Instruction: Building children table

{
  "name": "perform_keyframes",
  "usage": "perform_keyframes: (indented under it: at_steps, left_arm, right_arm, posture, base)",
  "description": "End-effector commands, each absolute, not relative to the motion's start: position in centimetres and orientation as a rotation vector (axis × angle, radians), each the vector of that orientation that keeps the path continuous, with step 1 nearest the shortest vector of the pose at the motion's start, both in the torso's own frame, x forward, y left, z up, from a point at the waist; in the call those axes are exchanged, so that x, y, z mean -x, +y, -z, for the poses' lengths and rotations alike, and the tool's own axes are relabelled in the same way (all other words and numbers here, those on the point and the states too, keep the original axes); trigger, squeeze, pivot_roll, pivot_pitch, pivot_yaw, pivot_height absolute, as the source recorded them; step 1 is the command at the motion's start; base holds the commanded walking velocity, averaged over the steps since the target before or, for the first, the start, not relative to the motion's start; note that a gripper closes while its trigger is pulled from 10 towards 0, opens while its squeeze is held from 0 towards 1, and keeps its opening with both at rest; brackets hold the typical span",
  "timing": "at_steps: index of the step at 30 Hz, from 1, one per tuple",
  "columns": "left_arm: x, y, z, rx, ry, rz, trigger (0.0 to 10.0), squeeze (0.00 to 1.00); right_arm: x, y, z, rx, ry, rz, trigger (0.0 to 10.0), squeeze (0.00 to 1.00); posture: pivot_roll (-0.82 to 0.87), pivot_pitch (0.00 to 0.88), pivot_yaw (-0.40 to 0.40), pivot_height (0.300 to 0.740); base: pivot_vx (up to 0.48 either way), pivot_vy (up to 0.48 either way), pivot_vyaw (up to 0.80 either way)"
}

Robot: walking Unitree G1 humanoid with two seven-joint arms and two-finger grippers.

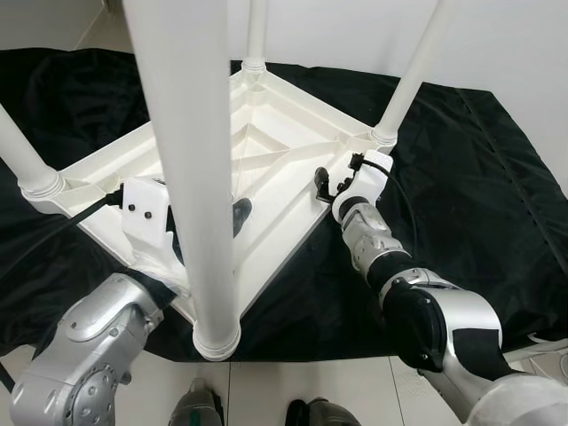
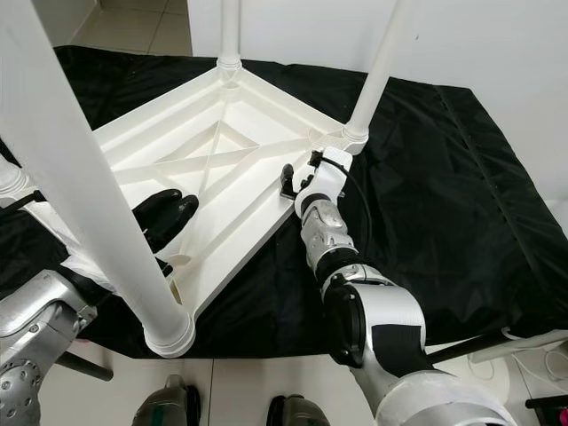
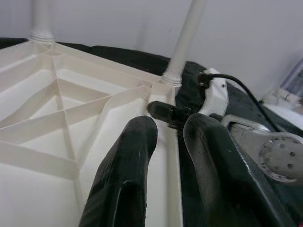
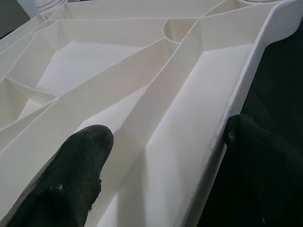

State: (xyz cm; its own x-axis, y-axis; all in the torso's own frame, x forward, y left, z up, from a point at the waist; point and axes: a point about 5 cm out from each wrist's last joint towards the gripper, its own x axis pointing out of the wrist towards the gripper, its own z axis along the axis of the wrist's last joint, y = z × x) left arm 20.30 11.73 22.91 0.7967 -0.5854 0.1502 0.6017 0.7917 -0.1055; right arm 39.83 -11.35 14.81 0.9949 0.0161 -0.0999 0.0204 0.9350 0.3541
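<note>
At the lower edge of the frame, the robot's feet [image 1: 200, 410] are seen on pale floor tiles [image 1: 337, 382]. Above them, a white children's table [image 1: 266, 133] is laid upside down on a black cloth [image 1: 461, 177], legs up. Its right rim is straddled by the right gripper [image 1: 324, 185], fingers apart. The left gripper [image 2: 164, 213] is held open above the ribbed underside.

No legible text, label, brand, number or sign on the upturned white table [image 1: 266, 133], its legs [image 1: 191, 177], the black cloth [image 1: 461, 177] or either arm.
</note>
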Motion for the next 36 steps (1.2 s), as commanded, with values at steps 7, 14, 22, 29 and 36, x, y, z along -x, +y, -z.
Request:
perform_keyframes:
  at_steps: [7,14,22,29,36]
  left_arm:
    - [-19.3,9.2,-22.9,0.134,-0.087,0.749,10.0,0.00]
    - [-18.6,8.2,-22.7,0.138,-0.049,0.768,10.0,0.00]
    - [-18.7,7.9,-22.7,0.102,-0.048,0.786,10.0,0.00]
    - [-19.6,7.7,-21.8,-0.023,-0.023,0.784,10.0,0.00]
    - [-20.8,7.8,-21.1,-0.088,-0.013,0.811,10.0,0.00]
  right_arm:
    - [-39.9,-10.5,-14.7,-0.421,0.150,-0.047,10.0,0.00]
    - [-40.2,-9.3,-15.6,-0.410,0.157,-0.151,10.0,0.00]
    - [-40.8,-8.5,-17.6,-0.288,0.121,-0.200,10.0,0.00]
    - [-40.8,-9.7,-17.6,-0.298,0.070,-0.191,10.0,0.00]
    - [-40.5,-11.9,-17.4,-0.324,-0.030,-0.187,10.0,0.00]
  posture:
    - [0.25,0.146,-0.078,0.740]
    - [0.24,0.158,-0.072,0.740]
    - [0.24,0.158,-0.067,0.740]
    - [0.22,0.146,-0.056,0.740]
    - [0.18,0.132,-0.044,0.740]
  base:
    - [0.000,0.000,0.00]
    - [0.000,0.000,0.00]
    - [0.000,0.000,0.00]
    - [0.000,0.000,0.00]
    - [0.000,0.000,0.00]
